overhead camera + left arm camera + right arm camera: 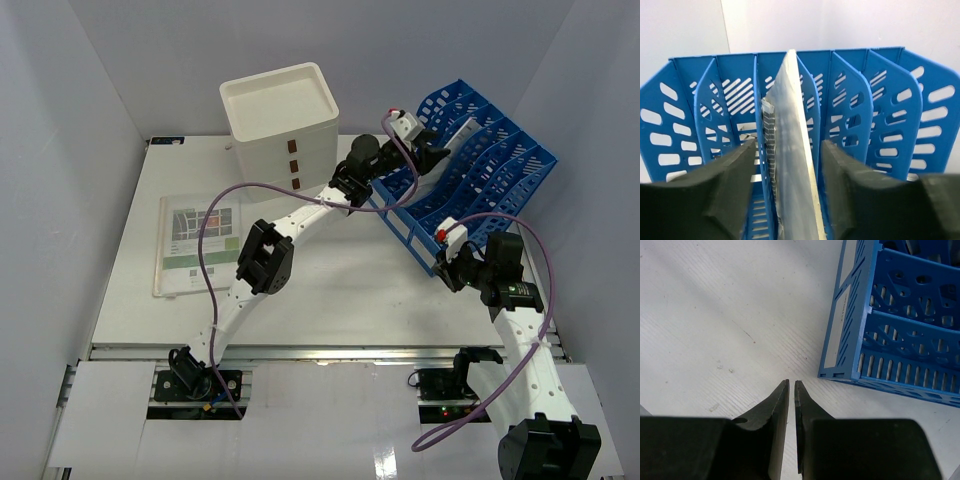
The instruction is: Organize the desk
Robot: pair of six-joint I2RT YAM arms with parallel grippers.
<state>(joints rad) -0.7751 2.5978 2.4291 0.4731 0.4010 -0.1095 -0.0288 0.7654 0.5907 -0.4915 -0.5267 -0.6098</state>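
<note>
Blue file rack (500, 170) on the white bench (330, 290), one spiral notebook (790, 125) upright in a middle slot.
Nearest, the right gripper (791, 382) hangs clenched and empty over the bench, near the rack's corner. A printed sheet (190, 245) lies flat at the left. Farther back, the left gripper (788, 144) is released, its fingers on either side of the notebook; whether they touch it is unclear. A white drawer box (280, 130) stands at the far edge.

White arms (305, 212), black joints, purple cables (200, 250), black wedge-shaped jaws
</note>
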